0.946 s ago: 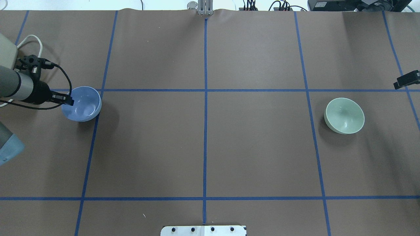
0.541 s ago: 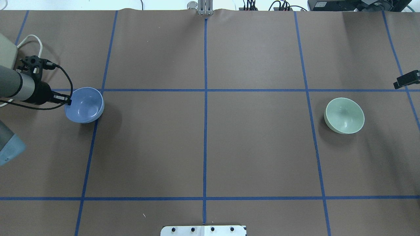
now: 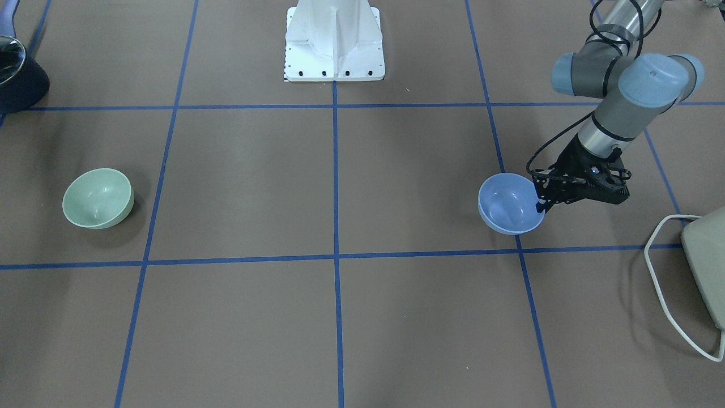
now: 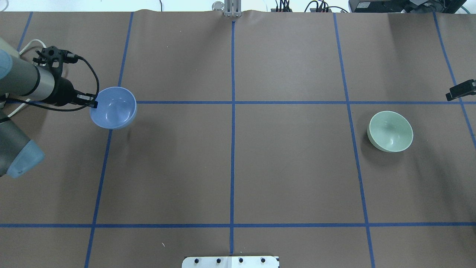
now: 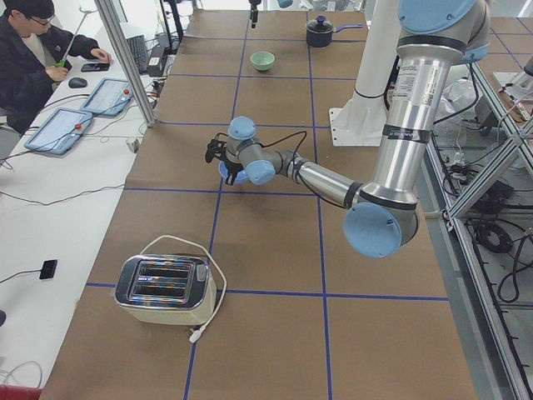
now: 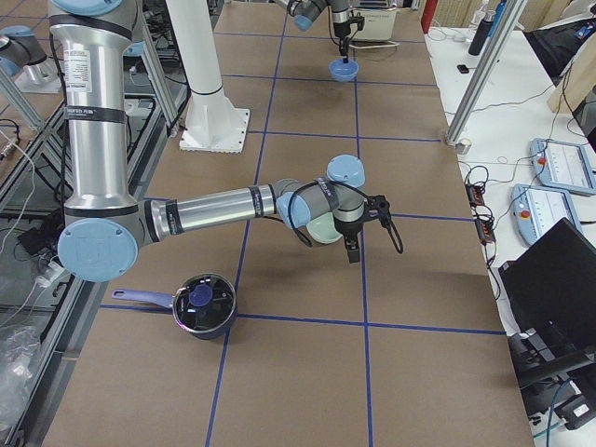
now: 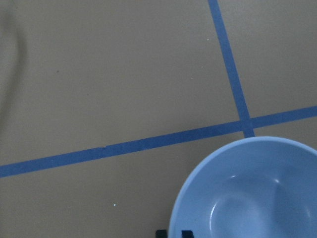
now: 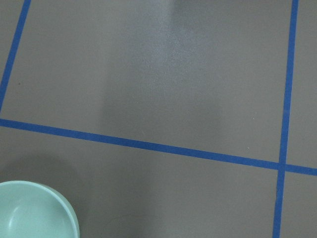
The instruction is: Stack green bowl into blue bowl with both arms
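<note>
**Front-facing.** Left gripper (image 3: 541, 199) clenched on the robot's-left rim of the blue bowl (image 3: 508, 205): glossy, deep, round-sided. One-edge pinch on slick plastic, so likely to tilt or slip in transit.

**Overhead.** Blue bowl at table's left over a blue tape (image 4: 233, 102) crossing. Green bowl (image 4: 390, 131) of identical shape, pale mint, well apart at right on the matte brown table (image 4: 290, 167).

**Right side.** Right gripper (image 6: 354, 250) just beside the green bowl; open or closed, cannot tell. Risk of nudging the bowl.

Left end effector (image 4: 93, 105) — apparently clamped, aloft
</note>
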